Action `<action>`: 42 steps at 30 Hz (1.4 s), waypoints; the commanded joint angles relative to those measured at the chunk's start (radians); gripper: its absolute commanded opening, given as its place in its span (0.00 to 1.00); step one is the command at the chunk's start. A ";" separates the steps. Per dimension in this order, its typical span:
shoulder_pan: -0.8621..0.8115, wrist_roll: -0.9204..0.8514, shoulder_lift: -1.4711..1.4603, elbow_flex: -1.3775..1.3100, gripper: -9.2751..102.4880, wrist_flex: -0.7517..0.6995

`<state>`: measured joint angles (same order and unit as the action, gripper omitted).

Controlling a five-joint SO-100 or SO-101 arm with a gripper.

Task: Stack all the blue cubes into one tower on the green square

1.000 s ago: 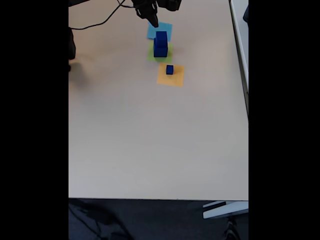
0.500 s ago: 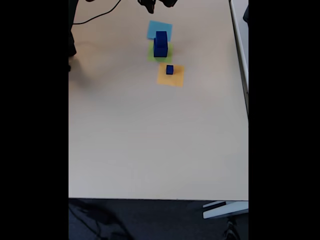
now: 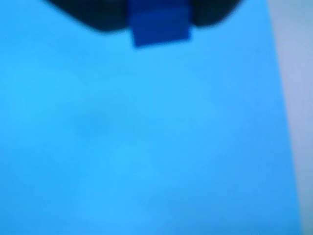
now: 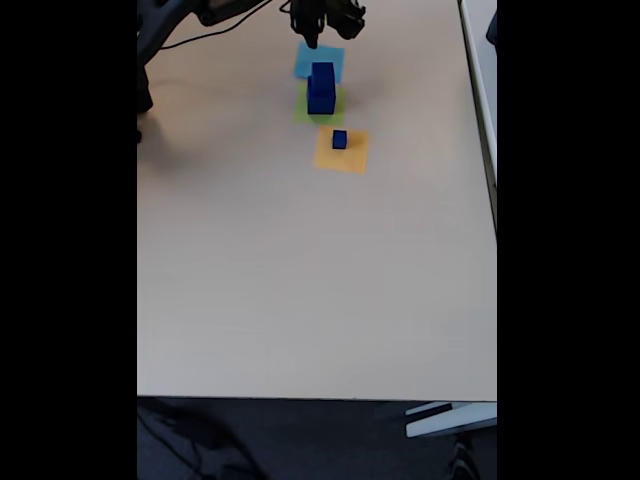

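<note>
Our end effector [image 4: 312,38] hangs at the far edge of the tabletop [image 4: 300,280], over the blue square [image 4: 320,58]. Whether its jaws are apart or closed we cannot tell, nor whether they hold anything.

Just in front of it in the fixed view, two blue cubes already stand stacked as a tower [image 4: 321,88] on the green square [image 4: 305,108]. Further out, the small cube [image 4: 340,139] sits alone on the orange square [image 4: 341,152], apart from the tower.

The risk we judge most likely comes from the path. The tower stands between the end effector and the small cube, so a low reach across could clip the upper cube and topple the stack. A second risk is the cube's size: a slightly off-centre grip could push it aside or let it slip, and a crooked release on the tower's narrow top could send it off.

The wrist view is blurred; blue paper [image 3: 146,137] spreads across it, with a dark blue block face [image 3: 161,27] at the top edge. Only the fixed view gives us the layout of the squares and the small cube.
</note>
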<state>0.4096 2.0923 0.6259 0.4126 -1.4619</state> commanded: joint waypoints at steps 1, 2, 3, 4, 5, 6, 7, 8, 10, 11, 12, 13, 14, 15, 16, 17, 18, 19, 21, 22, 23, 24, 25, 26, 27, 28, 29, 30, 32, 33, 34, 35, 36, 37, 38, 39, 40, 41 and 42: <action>-0.021 -0.023 -0.025 -0.110 0.08 -0.003; -0.026 -0.029 -0.044 -0.132 0.08 -0.003; -0.029 -0.032 -0.058 -0.146 0.08 -0.003; -0.031 -0.035 -0.067 -0.156 0.08 -0.003; -0.034 -0.038 -0.080 -0.169 0.08 -0.003; -0.035 -0.041 -0.092 -0.181 0.08 -0.003; -0.037 -0.041 -0.097 -0.187 0.08 -0.003; -0.037 -0.041 -0.100 -0.187 0.08 -0.003; -0.037 -0.041 -0.101 -0.187 0.08 -0.005; -0.037 -0.041 -0.101 -0.187 0.08 -0.005; -0.037 -0.041 -0.101 -0.187 0.09 -0.005; -0.037 -0.043 -0.101 -0.187 0.09 -0.005; -0.037 -0.043 -0.101 -0.187 0.10 -0.005; -0.037 -0.046 -0.101 -0.187 0.10 -0.005; -0.037 -0.046 -0.101 -0.189 0.11 -0.005; -0.037 -0.048 -0.101 -0.189 0.12 -0.005; -0.037 -0.048 -0.101 -0.190 0.12 -0.005; -0.037 -0.048 -0.101 -0.190 0.13 -0.005; -0.037 -0.046 -0.103 -0.192 0.13 -0.005; -0.037 -0.046 -0.106 -0.195 0.13 -0.005; -0.037 -0.044 -0.110 -0.199 0.14 -0.005; -0.037 -0.044 -0.115 -0.206 0.14 -0.005; -0.037 -0.044 -0.121 -0.212 0.15 -0.005; -0.035 -0.044 -0.127 -0.218 0.15 -0.005; -0.035 -0.043 -0.130 -0.221 0.16 -0.005; -0.035 -0.043 -0.130 -0.224 0.16 -0.006; -0.034 -0.046 -0.130 -0.227 0.17 -0.006; -0.032 -0.051 -0.130 -0.232 0.17 -0.006; -0.031 -0.058 -0.126 -0.241 0.19 -0.011; -0.029 -0.063 -0.121 -0.247 0.19 -0.012; -0.028 -0.067 -0.120 -0.256 0.19 -0.015; -0.026 -0.069 -0.114 -0.268 0.19 -0.023; -0.023 -0.069 -0.098 -0.268 0.19 -0.029; -0.020 -0.074 -0.084 -0.268 0.19 -0.031; -0.017 -0.078 -0.071 -0.268 0.19 -0.032; -0.012 -0.081 -0.052 -0.268 0.19 -0.038; -0.008 -0.086 -0.032 -0.268 0.19 -0.048; -0.002 -0.089 -0.009 -0.272 0.20 -0.058; 0.003 -0.092 0.017 -0.273 0.20 -0.071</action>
<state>0.3912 2.0126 0.4847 0.2010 -1.5110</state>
